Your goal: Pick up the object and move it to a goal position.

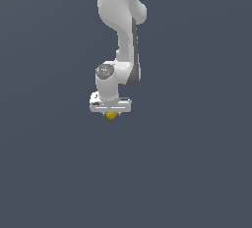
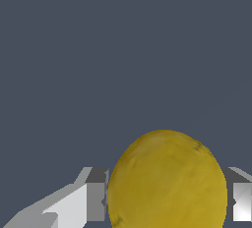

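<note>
Count: one arm (image 1: 120, 25); one pincer (image 1: 111, 113); one ball (image 1: 111, 115)
Ball: yellow-orange, rounded, slightly egg-shaped; skin dull and mottled, with faint dark flecks (image 2: 167, 183)
Place: between the two fingers (image 2: 96, 195), one pressed to either flank; peeks out just under the pincer's white body
Pincer: clenched on the ball; fingers pointing down
Surroundings: plain dark grey-blue all round

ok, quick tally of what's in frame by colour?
Yellow: 1, the small yellow-orange rounded blob between the fingers of the white gripper
White: 1, the white robot arm with that gripper
Total: 2
</note>
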`<state>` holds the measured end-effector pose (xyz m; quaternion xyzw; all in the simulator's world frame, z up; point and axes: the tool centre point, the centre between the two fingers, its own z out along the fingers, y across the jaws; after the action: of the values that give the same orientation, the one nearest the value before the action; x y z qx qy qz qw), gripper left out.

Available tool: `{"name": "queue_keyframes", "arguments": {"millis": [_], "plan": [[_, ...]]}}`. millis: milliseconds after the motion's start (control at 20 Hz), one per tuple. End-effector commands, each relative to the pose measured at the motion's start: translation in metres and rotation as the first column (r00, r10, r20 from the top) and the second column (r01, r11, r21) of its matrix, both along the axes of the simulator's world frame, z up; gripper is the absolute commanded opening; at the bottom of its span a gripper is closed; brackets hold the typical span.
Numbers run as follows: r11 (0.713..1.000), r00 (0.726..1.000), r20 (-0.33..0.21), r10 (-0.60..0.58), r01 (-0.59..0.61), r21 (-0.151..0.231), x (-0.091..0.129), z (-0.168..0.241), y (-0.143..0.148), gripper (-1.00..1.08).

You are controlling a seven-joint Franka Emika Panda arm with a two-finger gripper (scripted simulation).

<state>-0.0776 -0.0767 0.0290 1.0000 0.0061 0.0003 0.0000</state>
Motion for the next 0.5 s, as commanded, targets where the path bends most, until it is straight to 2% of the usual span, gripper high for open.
{"name": "queue_keyframes", "arguments": {"millis": [0,450], "plan": [[1.0,1.0,0.0,0.0,0.0,0.0,0.0,0.0,0.0,-1.0],[1.0,1.0,0.0,0.0,0.0,0.0,-0.005,0.023,-0.003,-1.0]]}}
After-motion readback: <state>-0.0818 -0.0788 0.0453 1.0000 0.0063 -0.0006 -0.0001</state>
